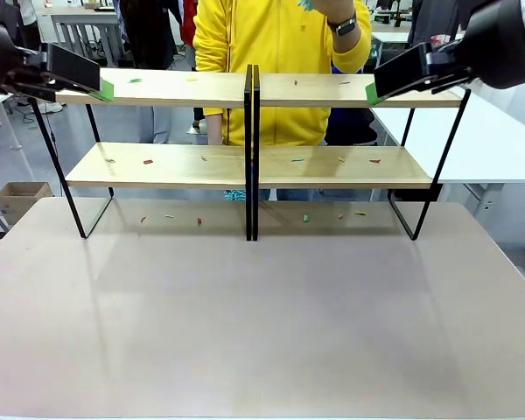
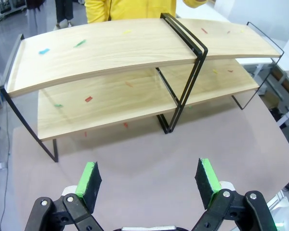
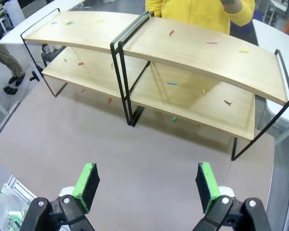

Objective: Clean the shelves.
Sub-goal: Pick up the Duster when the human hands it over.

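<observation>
Front view. Nearly table-wide at the far side of the table (image 1: 262, 332): the shelves (image 1: 184, 164), two racks with frames touching at centre. Littered on both tiers with small coloured scraps (image 1: 148, 162), with a few more on the tabletop underneath. Judging by that, cleaning barely begun, if at all; every board left to clear. Behind the racks, a person (image 1: 280, 44) in a yellow top, one hand raised with something bluish (cut off by the top edge, cannot tell what).

Left wrist view. Left gripper (image 2: 149, 180) high over bare tabletop, well apart from the racks, fingers spread wide, nothing between the pads. Scraps dotted over top and lower boards, too small to tell the material.

Right wrist view. Right gripper (image 3: 147, 183) likewise spread and empty, well short of the racks. Means of cleaning unclear from here. Boards bowed by the lens; floor-level scraps partly hidden behind the black frames.
</observation>
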`<state>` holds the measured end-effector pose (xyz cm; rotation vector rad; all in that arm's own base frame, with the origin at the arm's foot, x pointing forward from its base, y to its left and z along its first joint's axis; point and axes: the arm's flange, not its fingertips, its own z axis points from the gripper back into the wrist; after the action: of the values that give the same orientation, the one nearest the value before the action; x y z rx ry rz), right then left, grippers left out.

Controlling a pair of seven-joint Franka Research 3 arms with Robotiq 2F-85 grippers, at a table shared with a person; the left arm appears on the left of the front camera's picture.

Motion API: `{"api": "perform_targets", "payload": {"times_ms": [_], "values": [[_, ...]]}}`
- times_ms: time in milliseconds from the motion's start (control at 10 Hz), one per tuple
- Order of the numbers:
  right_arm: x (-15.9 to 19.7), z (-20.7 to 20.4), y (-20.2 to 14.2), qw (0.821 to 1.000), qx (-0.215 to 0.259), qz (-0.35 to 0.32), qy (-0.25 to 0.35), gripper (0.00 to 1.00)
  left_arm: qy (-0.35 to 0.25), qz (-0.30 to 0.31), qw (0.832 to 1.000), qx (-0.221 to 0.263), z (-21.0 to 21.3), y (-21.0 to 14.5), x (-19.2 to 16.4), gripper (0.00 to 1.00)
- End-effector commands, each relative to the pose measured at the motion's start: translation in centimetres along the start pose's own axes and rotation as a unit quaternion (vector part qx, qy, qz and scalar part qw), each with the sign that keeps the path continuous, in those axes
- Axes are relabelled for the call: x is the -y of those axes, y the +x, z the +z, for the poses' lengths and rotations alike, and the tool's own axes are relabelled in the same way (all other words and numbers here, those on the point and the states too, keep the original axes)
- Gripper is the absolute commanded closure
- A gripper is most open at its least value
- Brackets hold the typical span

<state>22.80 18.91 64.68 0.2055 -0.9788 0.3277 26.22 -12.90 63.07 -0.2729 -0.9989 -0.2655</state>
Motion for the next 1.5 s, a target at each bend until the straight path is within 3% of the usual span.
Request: {"api": "perform_targets", "payload": {"times_ms": [0, 100, 200, 1300, 1400], "values": [[-0.2, -0.5, 0.3, 1.000, 0.006, -0.002, 0.007, 0.00, 0.003, -0.007, 1.000, 0.005, -0.6, -7.9, -1.5, 0.00], [-0.2, -0.7, 0.2, 1.000, 0.017, -0.007, -0.003, 0.00, 0.007, -0.004, 1.000, 0.002, -0.7, -7.8, -1.6, 0.00], [0.0, -0.1, 0.0, 1.000, -0.001, 0.000, 0.000, 0.00, 0.000, 0.000, 1.000, -0.001, -0.1, 0.0, 0.0, 0.00], [0.0, -0.1, 0.0, 1.000, 0.000, -0.001, -0.001, 0.00, 0.000, 0.000, 1.000, -0.001, -0.1, 0.0, 0.0, 0.00], [2.8, -0.7, 1.8, 0.992, -0.039, -0.087, 0.081, 0.00, 0.000, 0.000, 1.000, -0.001, -0.1, 0.0, 0.0, 0.00]]}}
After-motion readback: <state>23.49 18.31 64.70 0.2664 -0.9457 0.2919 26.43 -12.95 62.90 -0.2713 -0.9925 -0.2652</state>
